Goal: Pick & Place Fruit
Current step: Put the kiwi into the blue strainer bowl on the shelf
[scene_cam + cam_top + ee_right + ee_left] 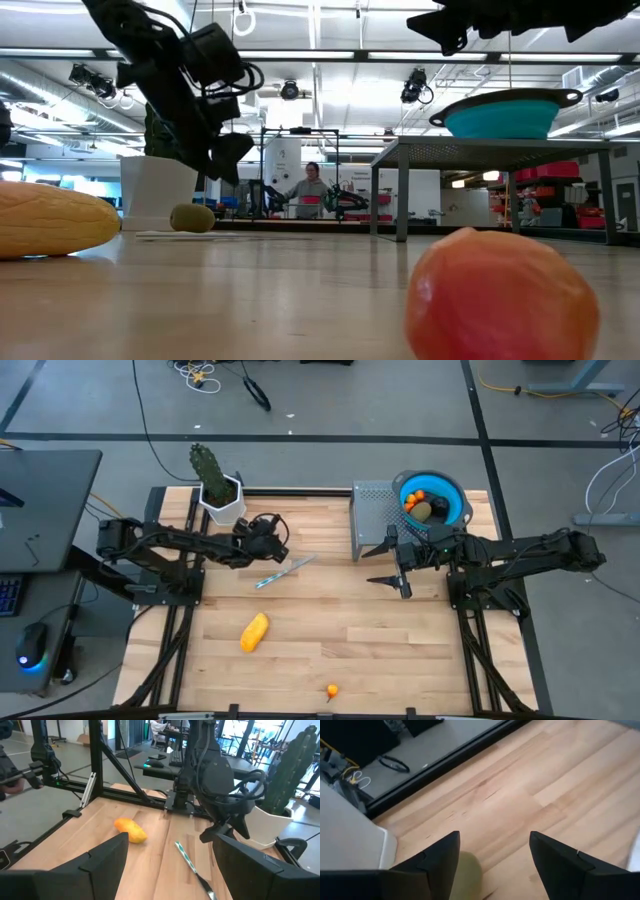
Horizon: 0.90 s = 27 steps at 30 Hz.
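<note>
Green fruit [467,872]: small smooth oval, likely light and slippery; best pinched across its middle. Left gripper [492,857] spread just above it, grasping nothing. Right gripper [396,567] spread, empty.

Matt wooden table [380,640], perforated metal stand [372,520]

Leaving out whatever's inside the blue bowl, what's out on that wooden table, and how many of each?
Yellow fruit: 1
Orange fruit: 1
Olive-green fruit: 1
Knife: 1
Cactus in a white pot: 1
Blue bowl: 1
Metal stand: 1
Total: 7
</note>
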Each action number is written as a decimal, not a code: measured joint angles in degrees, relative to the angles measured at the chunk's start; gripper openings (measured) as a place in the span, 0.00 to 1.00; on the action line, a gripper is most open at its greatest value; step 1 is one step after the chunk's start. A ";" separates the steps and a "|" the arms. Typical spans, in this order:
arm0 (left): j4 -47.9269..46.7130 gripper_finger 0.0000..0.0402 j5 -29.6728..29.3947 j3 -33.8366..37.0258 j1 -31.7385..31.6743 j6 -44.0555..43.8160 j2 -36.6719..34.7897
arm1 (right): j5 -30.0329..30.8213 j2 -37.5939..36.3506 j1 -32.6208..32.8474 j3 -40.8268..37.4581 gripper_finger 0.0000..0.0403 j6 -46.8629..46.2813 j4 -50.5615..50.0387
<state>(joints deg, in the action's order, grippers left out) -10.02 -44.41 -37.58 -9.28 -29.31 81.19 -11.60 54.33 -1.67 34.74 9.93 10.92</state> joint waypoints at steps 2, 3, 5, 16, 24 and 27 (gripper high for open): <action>-0.06 0.64 0.10 0.00 -0.58 -0.01 0.00 | 0.00 0.00 0.00 0.00 0.75 0.00 -0.04; -0.05 0.65 0.30 0.00 -0.83 -0.01 0.00 | -0.01 0.00 0.00 0.00 0.75 0.00 -0.06; -0.35 0.67 1.61 0.00 -1.42 0.03 0.00 | 0.00 0.00 0.00 0.00 0.75 0.00 -0.27; 2.05 0.81 9.16 5.60 -7.84 0.13 0.00 | -0.02 0.00 0.00 0.00 0.75 0.00 -0.44; 5.25 0.83 11.85 7.40 -10.47 0.15 0.00 | -0.02 0.00 0.00 0.00 0.75 0.00 -0.42; 5.27 0.83 12.94 7.41 -11.00 -0.70 0.36 | -0.02 0.00 0.00 0.00 0.75 0.00 -0.42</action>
<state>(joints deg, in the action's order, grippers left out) -4.75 -31.47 -30.17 -20.28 -30.01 81.55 -11.62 54.33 -1.67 34.74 9.93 10.50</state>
